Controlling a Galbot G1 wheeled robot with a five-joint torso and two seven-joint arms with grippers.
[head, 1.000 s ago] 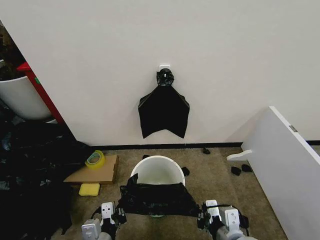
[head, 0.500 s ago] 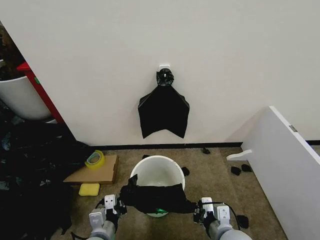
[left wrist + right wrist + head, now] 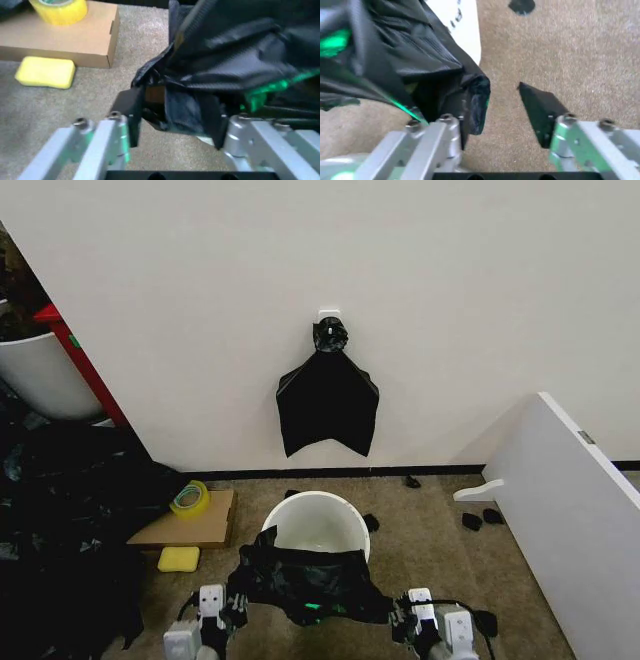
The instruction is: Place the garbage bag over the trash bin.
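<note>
**A:** Where's the garbage bag (image 3: 310, 578)?

**B:** It is stretched in front of the trash bin (image 3: 288, 528), covering the bin's near rim and front wall. Its long axis runs side to side, from one gripper to the other. The far half of the bin's mouth is uncovered.

**A:** And the claws?

**B:** The left gripper (image 3: 228, 608), at the bin's near left, is opening around a bunched corner of the bag. The wrist view shows plastic filling the gap between its fingers (image 3: 131, 119). The right gripper (image 3: 402, 620), at the bin's near right, is spread. The bag's other corner lies against one finger (image 3: 466, 112), and the other finger stands apart over bare carpet.

**A:** How much room is around the bin?

**B:** It is tighter to the left, where a cardboard box (image 3: 190, 526) with a yellow tape roll (image 3: 189, 498) sits near the bin. A yellow sponge (image 3: 179, 559) lies just in front of the box, and a heap of dark sheeting (image 3: 60, 520) is to the left of it. To the right there is open carpet, then a white board (image 3: 570, 520) well apart. Behind the bin is the wall, where a black bundle of bags (image 3: 327, 400) hangs.
</note>
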